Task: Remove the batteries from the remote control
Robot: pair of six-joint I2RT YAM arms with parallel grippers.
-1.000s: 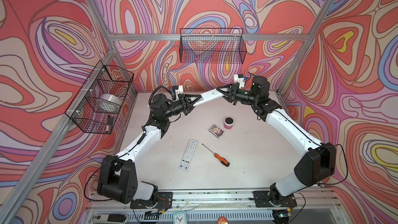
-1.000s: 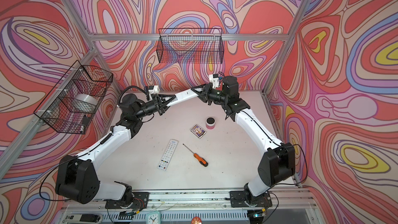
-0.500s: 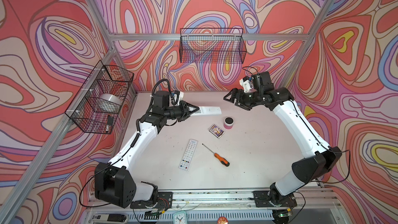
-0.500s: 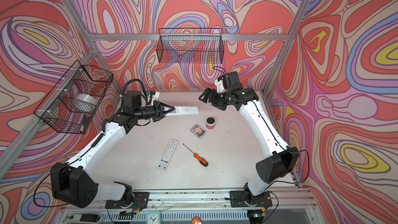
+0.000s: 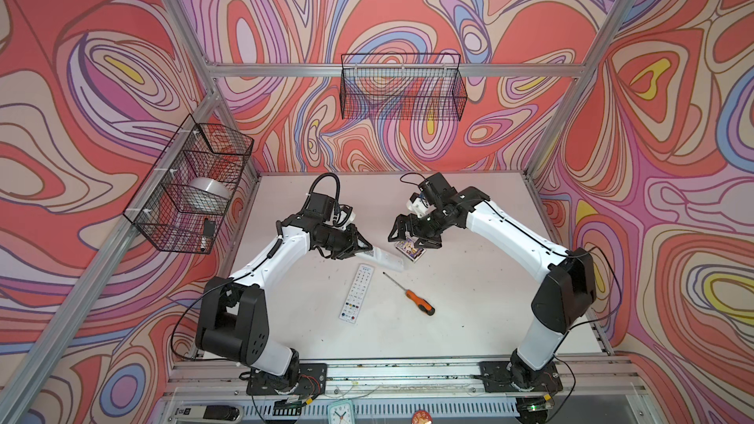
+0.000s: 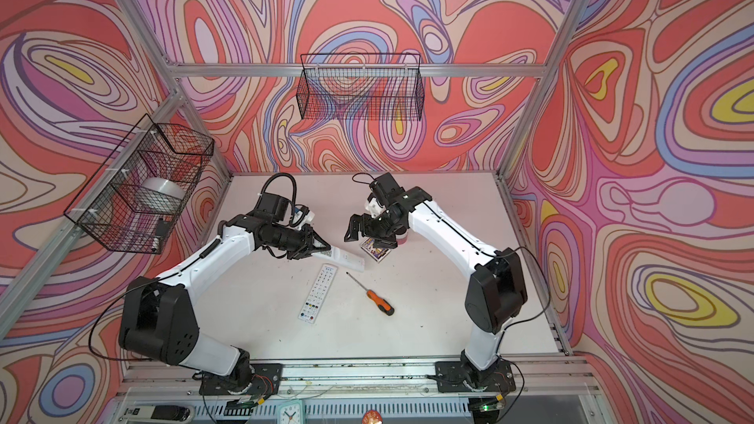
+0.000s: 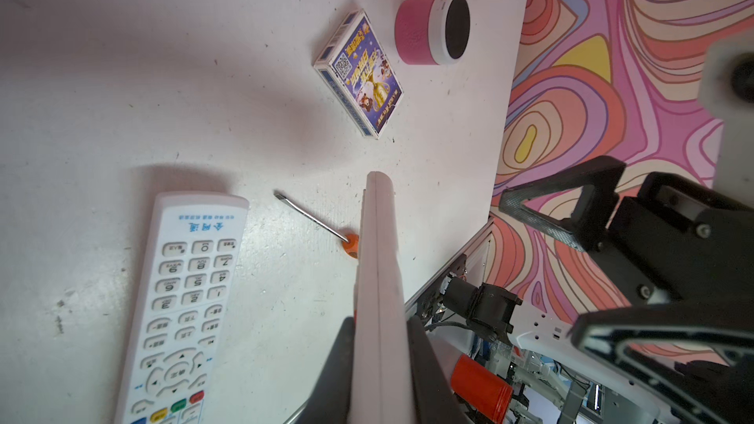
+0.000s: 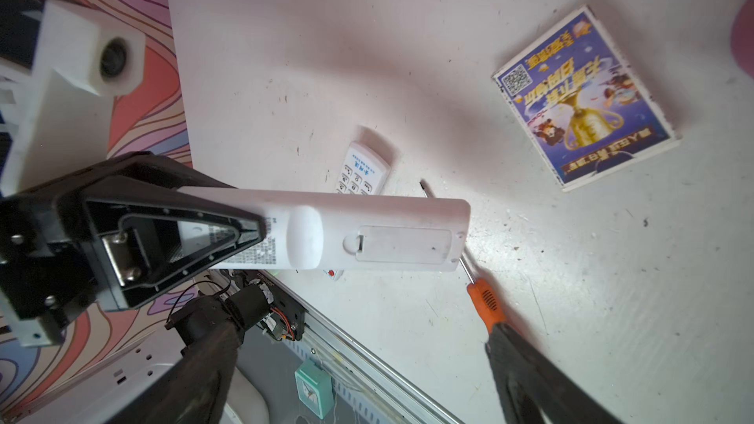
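The left pincer (image 5: 365,250) pinches one end of a white remote control (image 5: 385,259) and holds it out above the table (image 5: 469,299), back side turned toward the right arm's camera. In that wrist view the battery cover (image 8: 402,243) sits flush and closed, so the unloading has, by the look of it, barely begun. No batteries can be seen anywhere on the table or in either pincer, and they are presumably still inside the housing. The right pincer (image 5: 412,236) hangs with its jaws spread wide and empty, near the free end of the remote control and above a box of cards (image 5: 410,248). A second remote (image 5: 356,293) lies buttons-up on the table below, with an orange-handled screwdriver (image 5: 408,293) just beside it and untouched. What remains, judging from this: slide or pry the cover off, then lift out each cell and set it down.
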